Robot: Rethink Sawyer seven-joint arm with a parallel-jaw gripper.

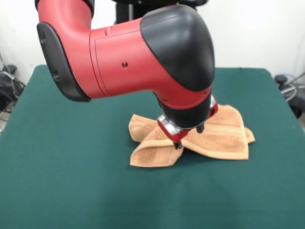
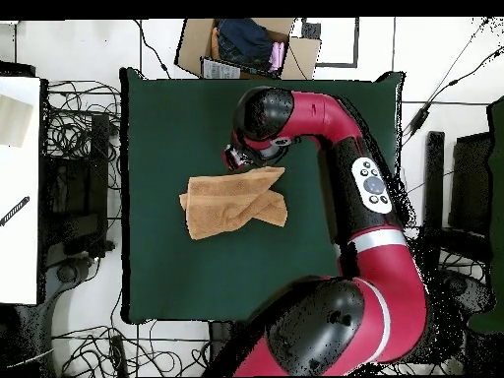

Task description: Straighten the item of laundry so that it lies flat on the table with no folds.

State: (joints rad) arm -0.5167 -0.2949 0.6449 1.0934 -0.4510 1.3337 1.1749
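A folded, rumpled tan towel [image 1: 209,138] lies near the green worktop's [image 1: 71,167] centre, toward four o'clock in the front view, as the red arm's gripper [image 1: 188,137] hovers near it; the jaws' spread cannot be told.

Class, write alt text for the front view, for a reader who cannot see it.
A red and black robot arm reaches down so its claw hovers near a crumpled, folded orange-tan towel near the middle of a dark green table. The towel lies in overlapping layers, not flat.
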